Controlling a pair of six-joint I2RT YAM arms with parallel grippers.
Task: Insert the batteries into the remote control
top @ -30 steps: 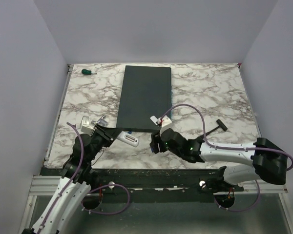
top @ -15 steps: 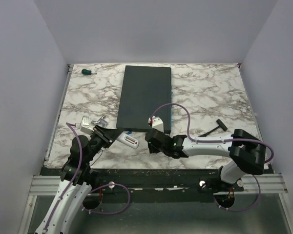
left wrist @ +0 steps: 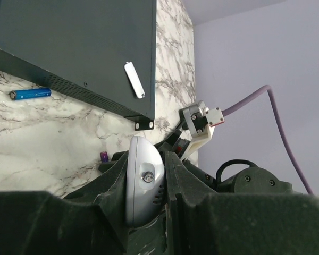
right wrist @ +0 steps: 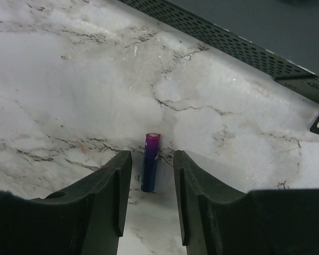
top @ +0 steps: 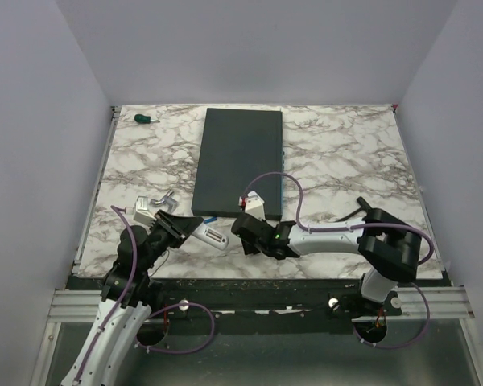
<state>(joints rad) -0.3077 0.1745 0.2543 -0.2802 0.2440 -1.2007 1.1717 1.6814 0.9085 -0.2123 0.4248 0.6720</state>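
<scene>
Two batteries: both lie loose on the bench (top: 338, 153), neither inside the remote control (left wrist: 143, 186).
Purple battery (right wrist: 150, 162): flat on the marble in the gap of the right jaws, running along the gap, with a strip of bench showing on either side of it.
Right jaws: part-way apart, straddling the purple battery without pinching it.
Blue battery (left wrist: 30, 94): ahead and to the right of the left jaws, just beside the near edge of the slab (top: 240, 161).
Remote control, place: clamped by its front and back faces in the left jaws, its tip poking out towards the right jaws, raised off the bench.
Left jaws: closed tight on the remote control.
Cover piece (left wrist: 134, 79): small and white, lying on top of the slab, beyond both sets of jaws.
Change, right arm (top: 330, 239): it has swung in from the right and folded; its jaws now sit closer to the remote's tip than a second ago.
Change, T-shaped tool (top: 361, 206): was in full view, now partly covered by the right arm's elbow.
Change, left arm (top: 133, 257): barely shifted, same grip.
Screwdriver (top: 146, 119): far left corner, well apart from both jaws, unmoved.
Writing: any markings on the batteries and remote are too small to read.
</scene>
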